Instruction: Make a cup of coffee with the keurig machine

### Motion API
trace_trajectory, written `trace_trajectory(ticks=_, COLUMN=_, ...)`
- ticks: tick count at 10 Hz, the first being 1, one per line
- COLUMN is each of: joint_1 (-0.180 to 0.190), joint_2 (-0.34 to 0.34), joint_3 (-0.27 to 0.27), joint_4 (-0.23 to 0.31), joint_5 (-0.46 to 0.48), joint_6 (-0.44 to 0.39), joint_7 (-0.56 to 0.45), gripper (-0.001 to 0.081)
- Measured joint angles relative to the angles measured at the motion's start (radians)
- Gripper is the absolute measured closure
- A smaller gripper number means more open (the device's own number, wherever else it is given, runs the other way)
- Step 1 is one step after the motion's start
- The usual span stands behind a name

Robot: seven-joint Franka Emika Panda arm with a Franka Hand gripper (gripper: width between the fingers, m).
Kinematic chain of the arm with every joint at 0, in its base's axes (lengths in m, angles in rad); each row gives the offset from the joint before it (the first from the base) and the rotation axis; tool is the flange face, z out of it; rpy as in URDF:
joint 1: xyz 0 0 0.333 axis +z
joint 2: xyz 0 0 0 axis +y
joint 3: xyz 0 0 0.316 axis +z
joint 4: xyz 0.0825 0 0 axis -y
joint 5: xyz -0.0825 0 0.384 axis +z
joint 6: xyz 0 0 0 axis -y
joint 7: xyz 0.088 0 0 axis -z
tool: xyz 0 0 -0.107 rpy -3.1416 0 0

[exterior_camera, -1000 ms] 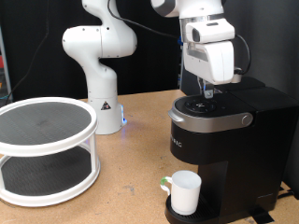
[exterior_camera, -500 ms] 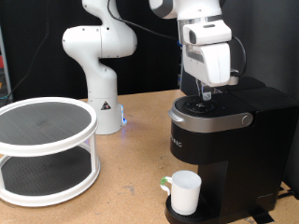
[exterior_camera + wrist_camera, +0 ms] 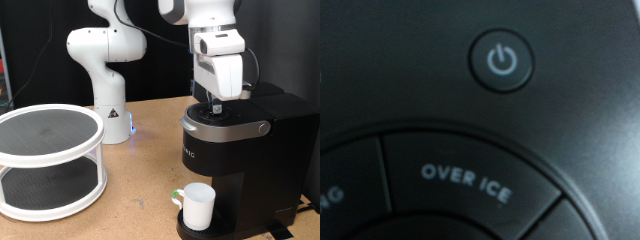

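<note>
The black keurig machine (image 3: 235, 165) stands at the exterior view's right with its lid down. A white cup (image 3: 197, 205) sits on the drip tray at its base. My gripper (image 3: 215, 104) hangs just above the machine's round top panel; its fingertips are dark and small against the black top. The wrist view is filled by that panel at very close range: a round power button (image 3: 501, 60) and a segment marked "OVER ICE" (image 3: 465, 185). No fingers show in the wrist view.
A white two-tier round rack (image 3: 48, 160) stands at the exterior view's left. My arm's white base (image 3: 108, 75) rises behind it at the table's back. Bare wooden tabletop (image 3: 140, 190) lies between the rack and the machine.
The hand has lowered a little and drifted slightly toward the exterior view's left above the machine's top. Cup and machine have not moved.
</note>
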Motion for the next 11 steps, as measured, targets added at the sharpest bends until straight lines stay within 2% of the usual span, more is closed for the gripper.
trace_trajectory(ticks=6, joint_1=0.0, joint_2=0.008, joint_3=0.003, joint_4=0.01, joint_5=-0.029, joint_6=-0.012, joint_7=0.033, gripper=0.0799)
trace_trajectory(ticks=8, joint_1=0.0, joint_2=0.029, joint_3=0.002, joint_4=0.043, joint_5=-0.037, joint_6=-0.069, joint_7=0.041, gripper=0.0799)
trace_trajectory(ticks=11, joint_1=-0.003, joint_2=0.083, joint_3=-0.002, joint_4=0.127, joint_5=-0.038, joint_6=-0.199, joint_7=0.043, gripper=0.0799)
